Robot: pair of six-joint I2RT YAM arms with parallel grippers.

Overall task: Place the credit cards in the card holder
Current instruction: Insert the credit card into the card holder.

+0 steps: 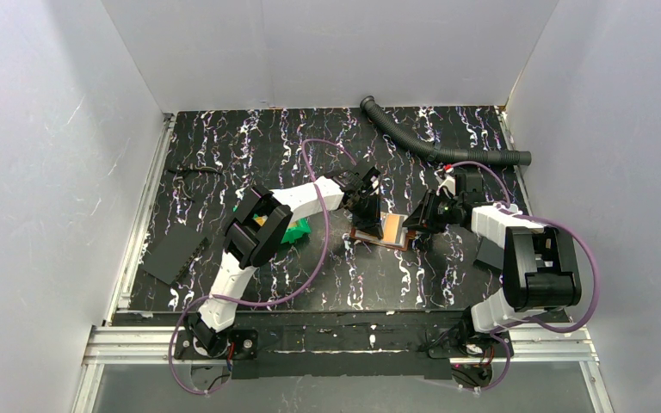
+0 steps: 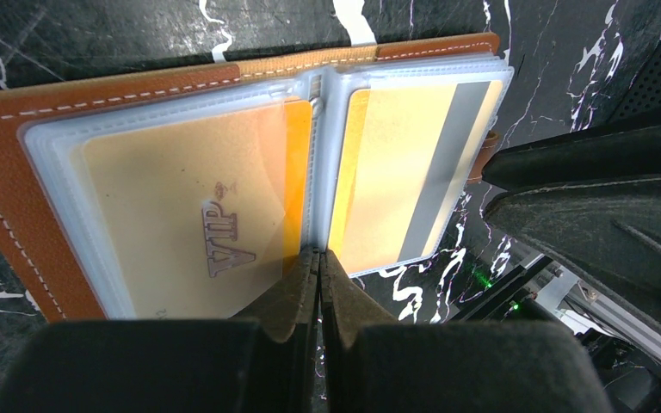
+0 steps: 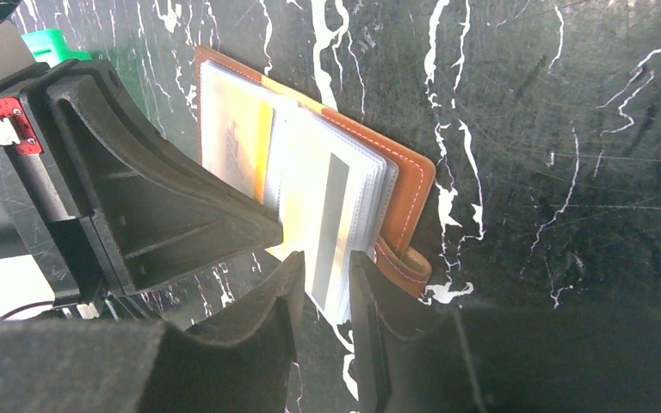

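Observation:
The brown leather card holder (image 1: 389,231) lies open on the black marbled table, its clear sleeves up. In the left wrist view its leather cover (image 2: 0,172) frames two sleeves. One holds a tan credit card marked VIP (image 2: 198,215), the other a yellow card with a grey stripe (image 2: 404,172). My left gripper (image 2: 318,255) is shut, its tips resting at the seam between the sleeves. My right gripper (image 3: 327,275) stands narrowly open, its fingers astride the near corner of the striped-card sleeves (image 3: 331,215), beside the snap tab (image 3: 406,268).
A green bin (image 1: 299,230) sits half under the left arm and shows again as a green corner (image 3: 52,43). A black corrugated hose (image 1: 430,142) curves along the back right. Flat black sheets lie at left (image 1: 172,252) and right (image 1: 488,252). Grey walls enclose the table.

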